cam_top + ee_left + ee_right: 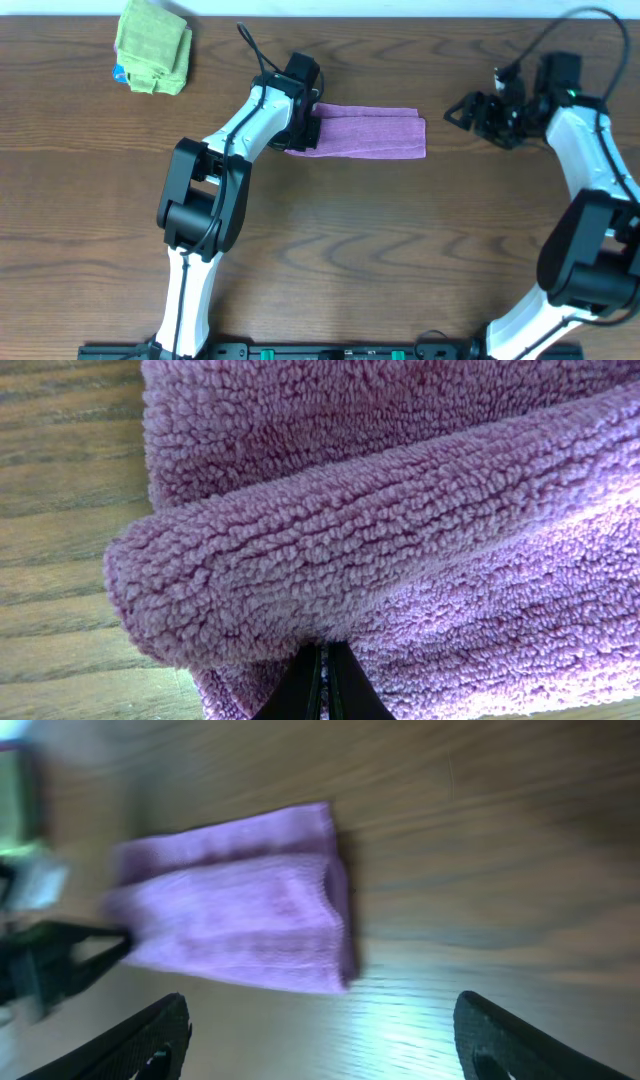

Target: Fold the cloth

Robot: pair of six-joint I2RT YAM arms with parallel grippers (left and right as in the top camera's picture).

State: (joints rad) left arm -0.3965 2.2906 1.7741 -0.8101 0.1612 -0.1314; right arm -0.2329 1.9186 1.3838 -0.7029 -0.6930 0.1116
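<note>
The purple cloth (370, 133) lies as a long folded strip near the far edge of the bench (400, 250), about midway along it. The left gripper (303, 125) sits at the strip's left end. In the wrist view its jaws look pressed together on a rolled lip of the fleece. The right gripper (480, 112) hovers well apart toward the right edge, jaws wide apart and empty. The step in hand looks like holding the left end still while the right gripper goes to take the right end. To do it well, keep the left end in place, bring the open right jaws down at the right end, and close on the cloth before lifting. A green cloth (153, 47) rests at the far left corner.
</note>
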